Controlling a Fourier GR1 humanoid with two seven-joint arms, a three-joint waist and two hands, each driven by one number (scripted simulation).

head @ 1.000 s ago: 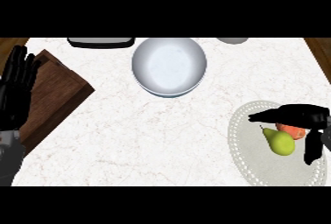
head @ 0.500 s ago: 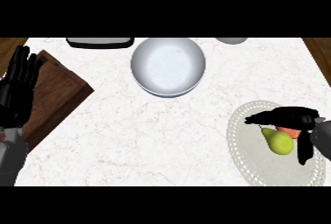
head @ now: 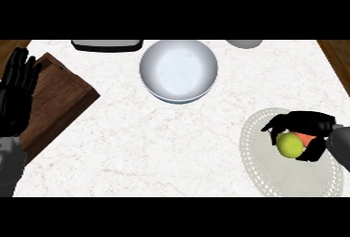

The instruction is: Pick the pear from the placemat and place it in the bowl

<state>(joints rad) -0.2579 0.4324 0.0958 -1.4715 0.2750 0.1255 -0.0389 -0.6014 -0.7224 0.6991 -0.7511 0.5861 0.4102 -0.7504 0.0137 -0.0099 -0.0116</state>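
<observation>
Moved: since 1 s ago your R hand (head: 308,124) has slid a little twd the view's left w/ the pear (head: 290,145), and its fingers have wrapped closer over the fruit's far end; L hand, bowl & the rest are unchanged.
R hand: at the view's right, over the placemat (head: 273,178). Fingers curl down over the pear's far-left side and the thumb sits on its near-right side, so it's clamped on the pear.
Pear pos: over the far half of the placemat, well apart from the bowl (head: 179,69). You can't tell whether it's lifted or resting on the placemat.
Pear axis: long axis runs approx far-to-near in the view, leaning slightly far-left to near-right. A rounded end shows at the near side. The far end is hidden under the fingers, so you can't tell which end is the stem end.
Red-orange item (head: 306,138): touching the pear's right side, mostly covered by the hand; can't tell what it is.
Bowl: white, upright, opening up, near the counter's far edge, approx centre of view.
L hand (head: 17,92): resting at the view's left edge, fingers straight & up, holding nothing, over the wood board (head: 61,99).
Far edge: black tray-like obj (head: 107,45) left of the bowl, grey round obj (head: 244,43) right of it, both cut off by the view.
Counter (head: 171,152): white marble.
</observation>
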